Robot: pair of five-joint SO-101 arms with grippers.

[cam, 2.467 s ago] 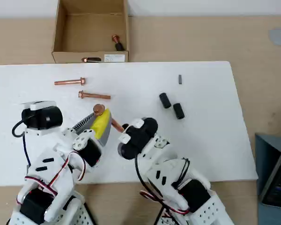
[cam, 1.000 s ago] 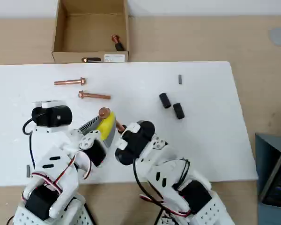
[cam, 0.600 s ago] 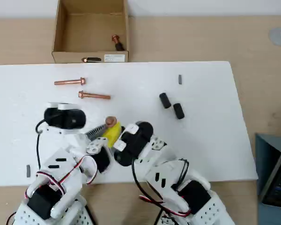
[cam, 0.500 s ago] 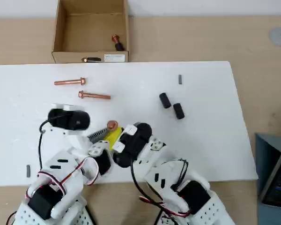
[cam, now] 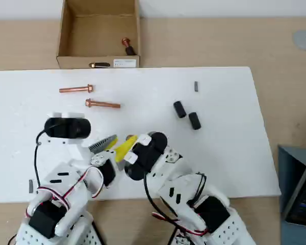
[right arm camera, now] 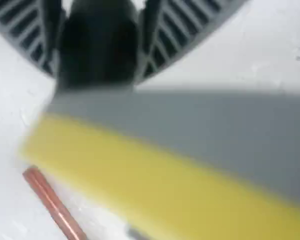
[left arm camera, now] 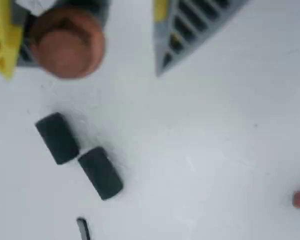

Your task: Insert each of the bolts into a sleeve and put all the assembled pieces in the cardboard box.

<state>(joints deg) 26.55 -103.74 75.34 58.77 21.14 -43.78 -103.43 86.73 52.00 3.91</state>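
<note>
White mat (cam: 229,153) lay across the wooden table (cam: 275,51). A laptop (cam: 298,189) sat off the mat's right edge, a grey disc (cam: 305,40) beyond its far right corner.

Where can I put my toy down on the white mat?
Best is the mat right of the two sleeves, up to its edge. There's also room between the bolts and sleeves. It's crowded where the arms meet, opposite the box.

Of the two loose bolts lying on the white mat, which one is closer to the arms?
The bolt with its head at the left end; the other bolt lies nearer the cardboard box, head at its right end.
</note>
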